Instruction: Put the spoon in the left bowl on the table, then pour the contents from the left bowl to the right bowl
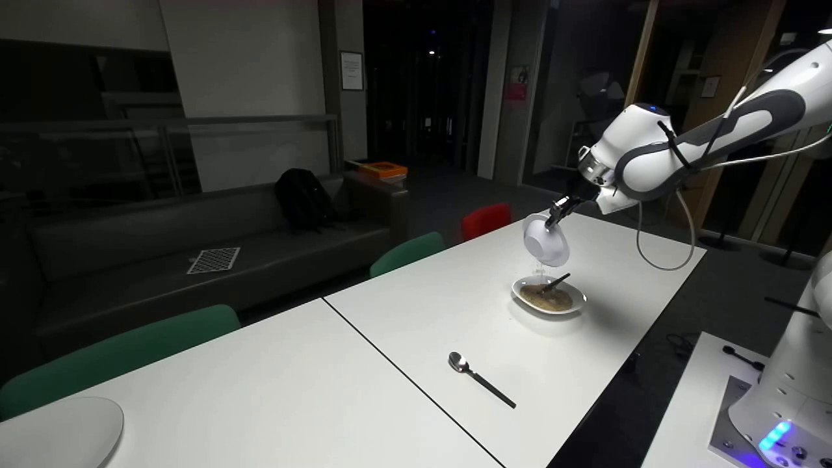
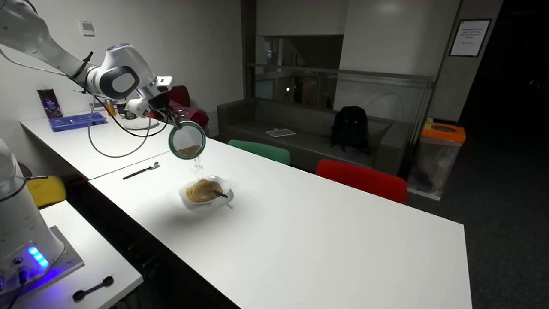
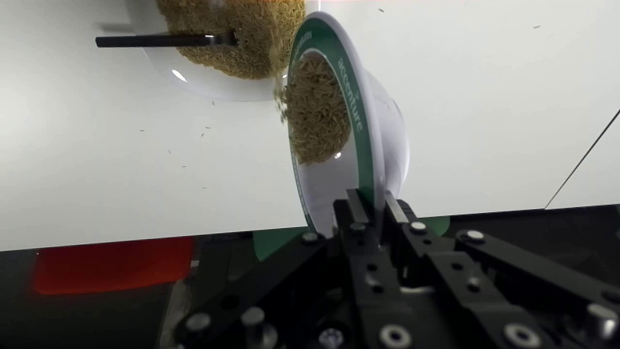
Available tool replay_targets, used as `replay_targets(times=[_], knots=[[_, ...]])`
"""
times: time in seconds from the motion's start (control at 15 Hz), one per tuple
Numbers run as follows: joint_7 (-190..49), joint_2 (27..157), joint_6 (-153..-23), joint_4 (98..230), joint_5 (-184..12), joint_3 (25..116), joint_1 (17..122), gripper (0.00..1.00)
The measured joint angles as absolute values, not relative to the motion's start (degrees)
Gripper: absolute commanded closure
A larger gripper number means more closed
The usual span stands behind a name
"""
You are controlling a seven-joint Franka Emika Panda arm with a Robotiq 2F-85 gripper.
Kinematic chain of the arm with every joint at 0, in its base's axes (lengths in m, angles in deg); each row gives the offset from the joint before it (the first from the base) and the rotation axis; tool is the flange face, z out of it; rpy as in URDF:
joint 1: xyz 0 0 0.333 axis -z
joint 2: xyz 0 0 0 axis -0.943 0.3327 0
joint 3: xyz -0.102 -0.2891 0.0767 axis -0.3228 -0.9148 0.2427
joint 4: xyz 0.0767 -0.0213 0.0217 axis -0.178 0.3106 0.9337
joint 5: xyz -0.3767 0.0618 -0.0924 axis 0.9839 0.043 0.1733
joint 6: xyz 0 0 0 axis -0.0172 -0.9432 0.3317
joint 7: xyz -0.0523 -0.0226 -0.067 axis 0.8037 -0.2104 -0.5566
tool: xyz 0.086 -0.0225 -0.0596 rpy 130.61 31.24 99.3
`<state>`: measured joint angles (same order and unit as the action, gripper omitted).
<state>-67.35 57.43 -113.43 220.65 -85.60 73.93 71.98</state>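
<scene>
Nearest me, a white plate [image 1: 62, 432] ran off the lower left of an exterior view. Past it, low and right of centre, a bright-headed spoon [image 1: 482, 379] lay on the white table [image 1: 416, 312]. Farther up, at the right, the right bowl [image 1: 578, 300] held a heap of tan grain [image 1: 552, 301]; the wrist view cut it off at the top. The dark spoon [image 3: 150, 41] rested in there, handle reaching past the rim, head sunk in the grain so that I couldn't make out its shape.

Above, the left bowl [image 1: 546, 246] hung tipped on its side, grain inside and a blurred trickle falling from its lip. The gripper [image 3: 375, 199] had its jaws pinching that bowl's rim, one finger inside, one outside. The arm [image 1: 653, 172] slanted in from the upper right, partly out of frame, wrist angled down and leftward.

Behind, left of centre, a black backpack [image 1: 305, 198] sat on a dim sofa [image 1: 149, 227].
</scene>
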Motion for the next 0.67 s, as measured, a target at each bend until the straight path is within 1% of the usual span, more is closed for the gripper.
replay_targets(times=[0.67], knots=[[-68.2,57.04,-113.43,220.74,-85.67,72.52,71.98,0.97]])
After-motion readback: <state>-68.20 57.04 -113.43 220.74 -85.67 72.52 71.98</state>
